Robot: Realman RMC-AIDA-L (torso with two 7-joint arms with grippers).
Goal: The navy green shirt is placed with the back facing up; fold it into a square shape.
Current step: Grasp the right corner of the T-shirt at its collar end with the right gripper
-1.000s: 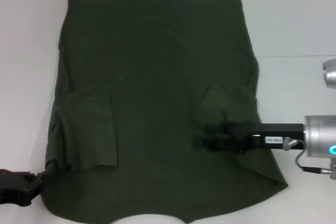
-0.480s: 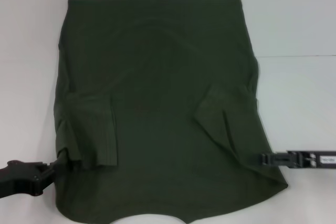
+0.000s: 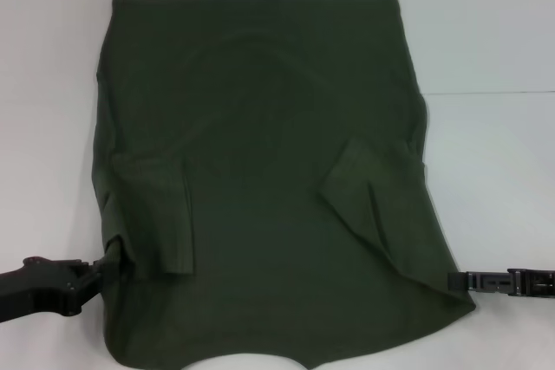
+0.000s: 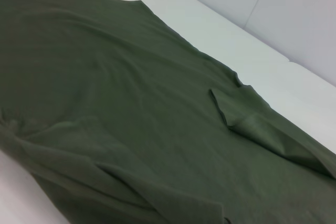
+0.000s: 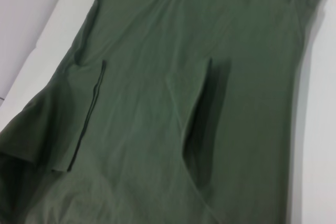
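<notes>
Shirt: the navy green shirt lies flat on the white table, plain side up, hem at the far edge, neckline at the near edge, both sleeves already folded inward onto the body.
Just changed: the right gripper has pulled back off the cloth; a second ago it reached well in over the folded right sleeve, now only its tip shows at the shirt's near right corner.
Left side: the left gripper has crept up from the near left corner to sit against the shirt's left edge, just below the folded left sleeve.
Grip: the left gripper is clamped on cloth; whether the right gripper is open or clamped cannot be told from here.
Cloth: the right sleeve fold rests flatter and clearer than before; the shirt body's near left edge has moved inward.
Meaning: sleeve folds look finished; judging by both grippers at the near corners, the lengthwise fold toward the hem appears to be next.
</notes>
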